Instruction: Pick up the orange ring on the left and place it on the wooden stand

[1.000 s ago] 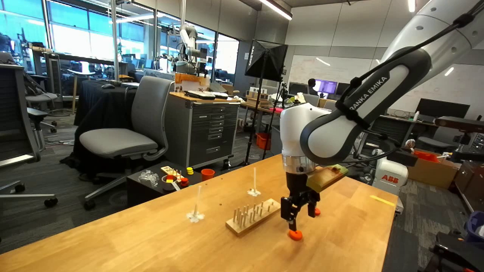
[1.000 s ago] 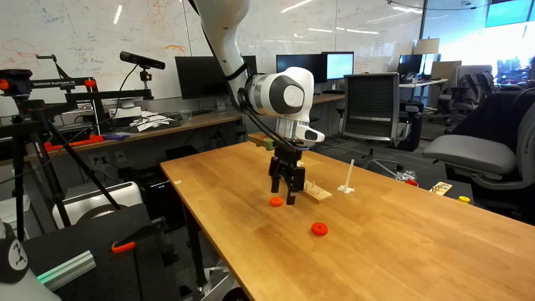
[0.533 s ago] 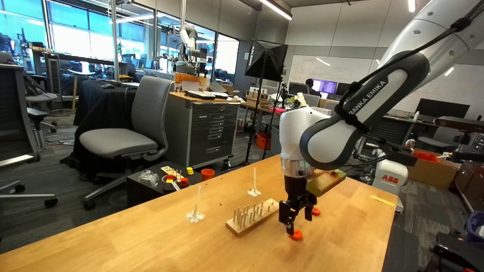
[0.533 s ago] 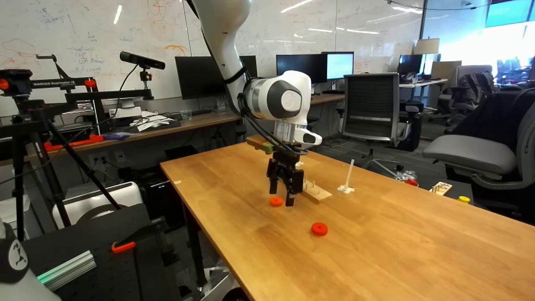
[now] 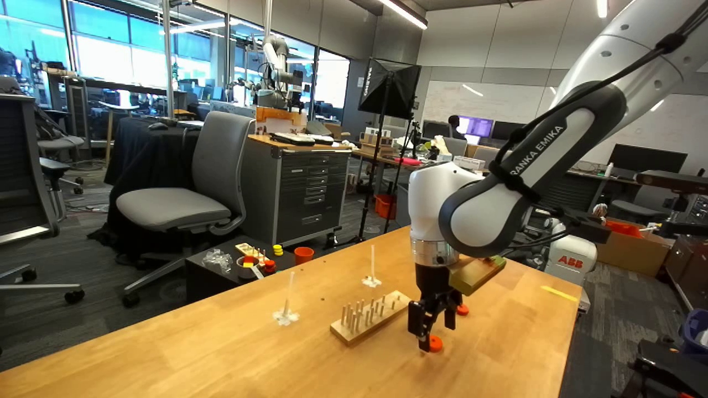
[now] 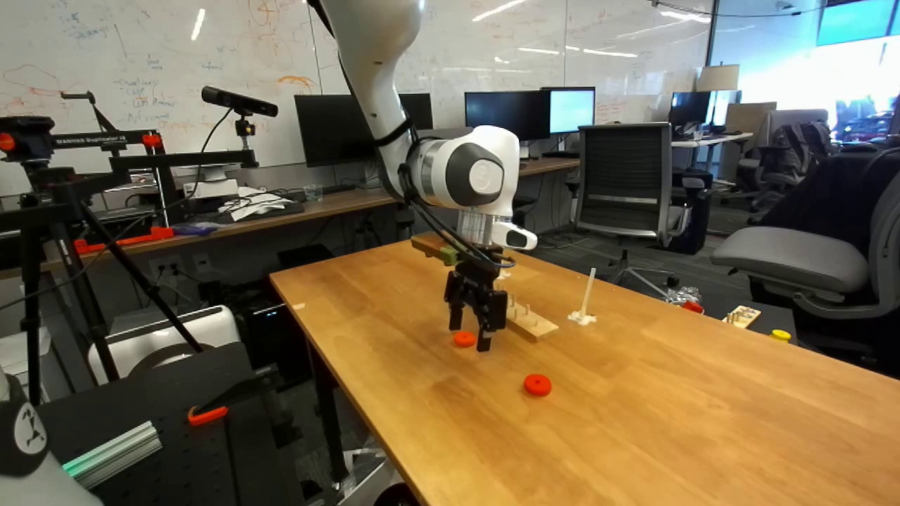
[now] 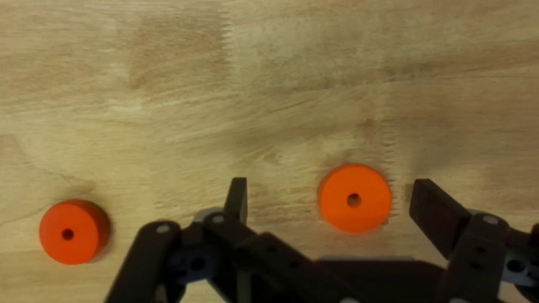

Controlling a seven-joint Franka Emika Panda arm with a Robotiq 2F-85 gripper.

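The orange ring [image 5: 436, 344] on the left lies flat on the table; it also shows in an exterior view [image 6: 464, 340] and the wrist view [image 7: 356, 214]. An identical second ring [image 7: 69, 232] lies apart, to the left in the wrist view; both exterior views show it too [image 5: 462, 309] [image 6: 537, 385]. My gripper [image 7: 330, 183] is open and low over the table [image 5: 437, 336] [image 6: 470, 337]. Its fingers stand either side of the orange ring, which sits nearer the right finger in the wrist view. The pegged wooden stand [image 5: 348, 335] is beside the gripper, partly hidden in an exterior view [image 6: 538, 327].
Two thin upright posts [image 5: 287, 298] [image 5: 373, 265] stand on the table beyond the wooden stand. A black box [image 5: 210, 282] with cups and small pieces is off the table's far edge. A block [image 5: 477, 275] is fixed to my wrist.
My gripper has moved down, and slightly left in both exterior views, with its fingers still open. The rings and the wooden stand have not moved.
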